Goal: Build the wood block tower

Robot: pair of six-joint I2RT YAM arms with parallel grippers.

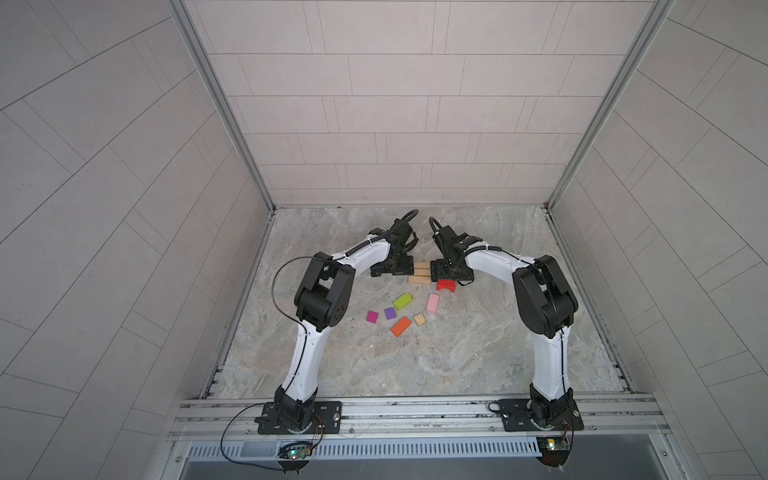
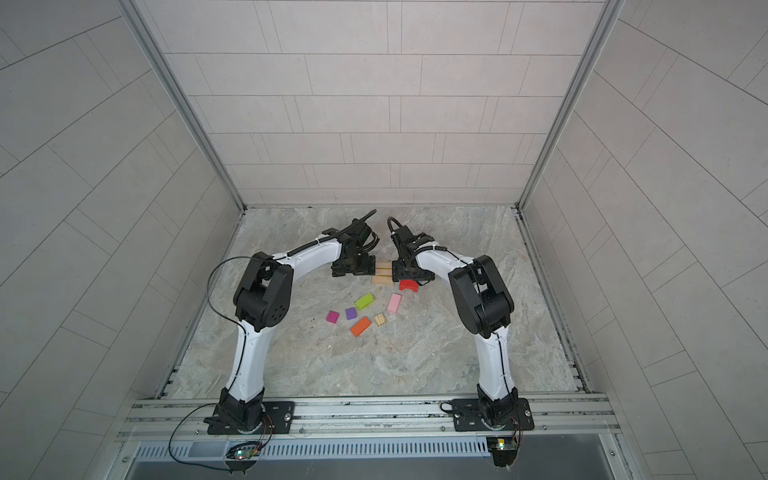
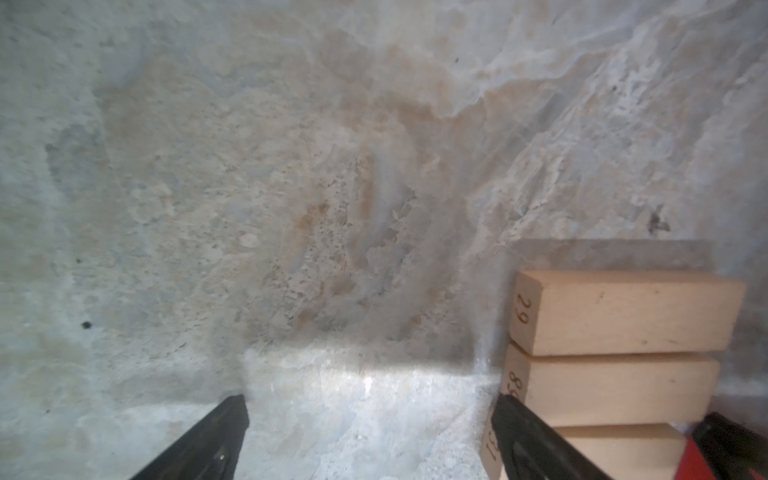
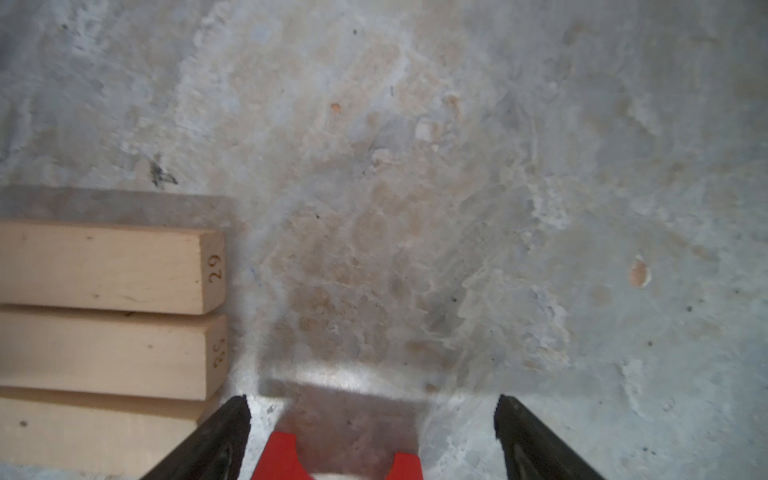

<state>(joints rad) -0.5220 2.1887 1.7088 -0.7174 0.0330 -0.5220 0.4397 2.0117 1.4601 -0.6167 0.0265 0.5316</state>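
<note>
Three plain tan bars (image 1: 419,274) (image 2: 383,273) lie flat and side by side on the marble table, between my two grippers. My left gripper (image 1: 395,269) (image 3: 371,405) is open over bare table, with one fingertip (image 3: 511,419) against the bars' numbered ends (image 3: 623,316). My right gripper (image 1: 451,272) (image 4: 372,401) is open at the bars' other ends (image 4: 104,270). The red arch (image 1: 446,285) (image 4: 282,457) lies low between the right gripper's fingers, ungripped.
Loose blocks lie nearer the arm bases: green (image 1: 402,301), pink (image 1: 432,302), purple (image 1: 390,313), magenta (image 1: 372,317), orange (image 1: 401,326) and a ridged tan piece (image 1: 419,319). Tiled walls enclose the table on three sides.
</note>
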